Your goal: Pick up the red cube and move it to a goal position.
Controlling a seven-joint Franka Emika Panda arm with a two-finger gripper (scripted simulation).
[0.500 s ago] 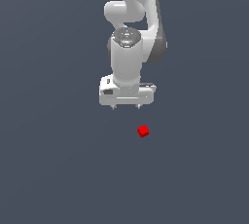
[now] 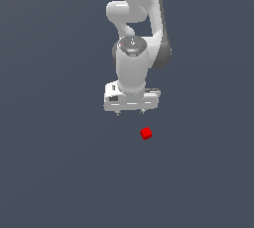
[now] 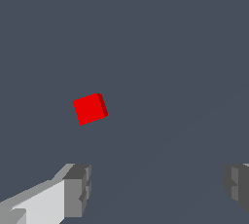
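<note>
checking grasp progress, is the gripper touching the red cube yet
Apart. The wrist view shows bare floor between the red cube and the open gripper fingers.

We saw a glossy, smooth white arm (image 2: pixel 133 68) above a matt slate-grey floor (image 2: pixel 49 162); beside its gripper (image 2: pixel 130 112), the red cube (image 2: pixel 146 133) looked smooth, plain-faced.

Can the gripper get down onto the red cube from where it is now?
Probably yes: the gripper is open, nothing lies around the red cube, but the cube sits off to one side, not between the fingers.
</note>
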